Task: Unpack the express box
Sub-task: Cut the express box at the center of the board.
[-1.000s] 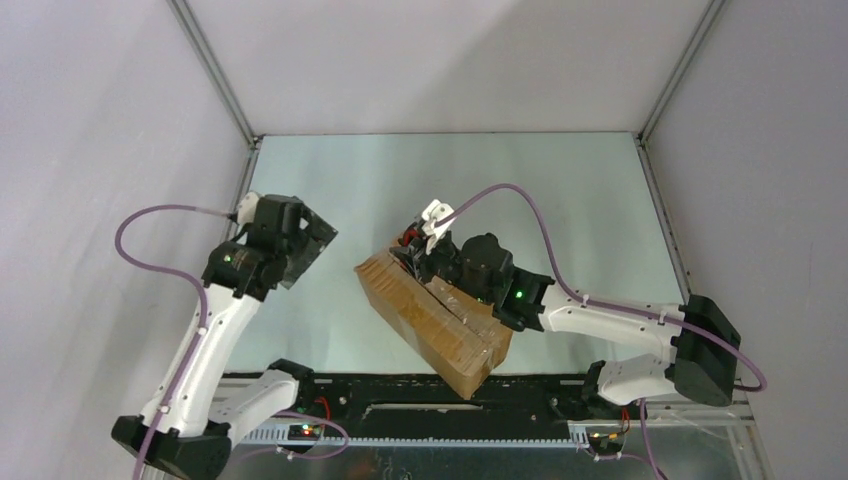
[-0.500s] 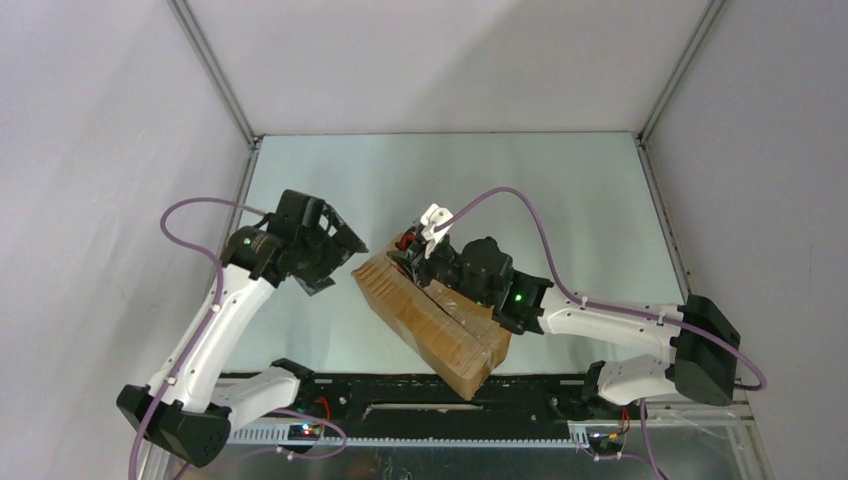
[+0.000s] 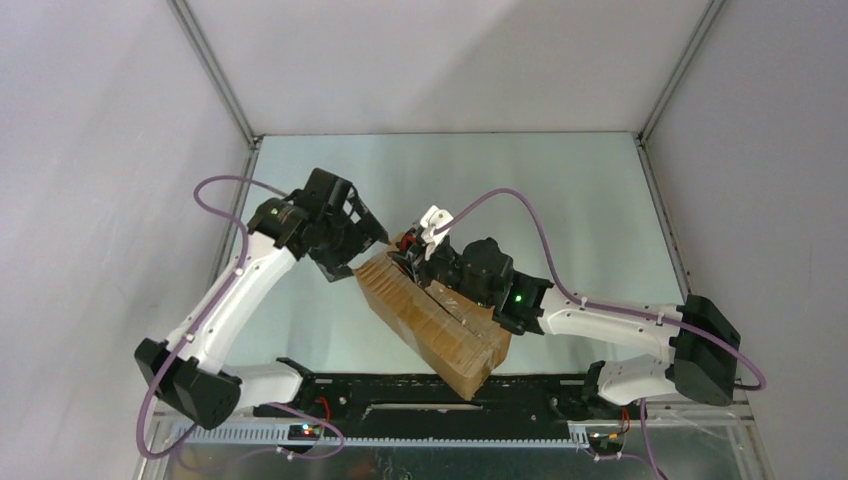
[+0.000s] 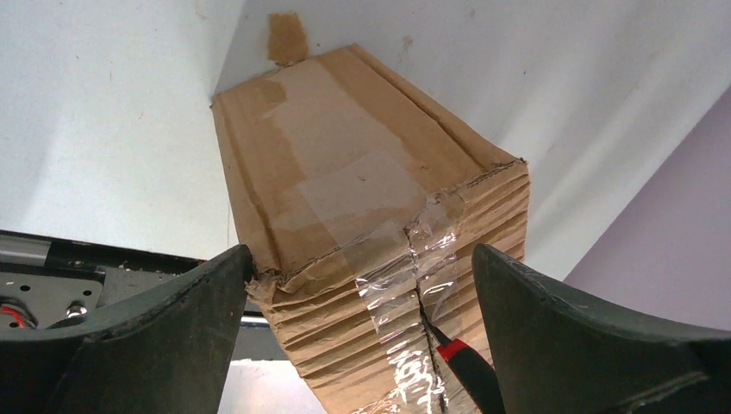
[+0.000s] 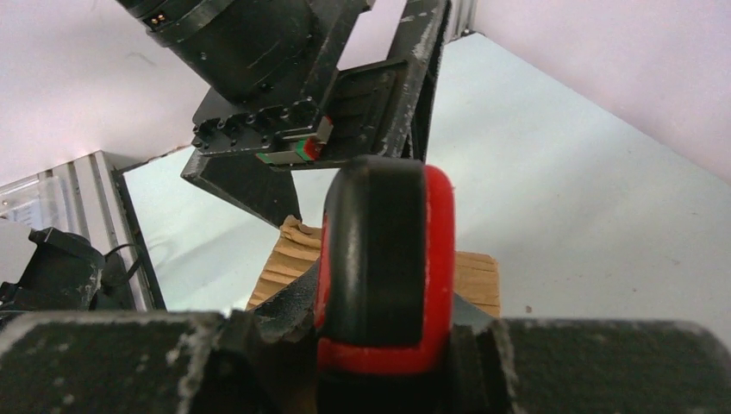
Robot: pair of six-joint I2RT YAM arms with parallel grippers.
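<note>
The express box (image 3: 432,322), a brown corrugated carton, lies slantwise on the table in front of the right arm. My right gripper (image 3: 416,257) hovers over its far end, shut on a red-and-black utility knife (image 5: 388,250). In the left wrist view the knife tip (image 4: 465,366) sits in the slit of the clear tape on the box (image 4: 345,172). My left gripper (image 3: 366,246) is open at the box's far left corner. Its two dark fingers (image 4: 155,336) straddle the box end, the left one close against the torn corner.
A black rail (image 3: 430,410) runs along the near table edge by the arm bases. Grey enclosure walls with metal posts (image 3: 212,70) close in the back and sides. Purple cables (image 3: 520,200) loop above both arms.
My left arm has swung right and forward from the left side until its open gripper reaches the box's far end. The right gripper, knife and box have stayed put.
</note>
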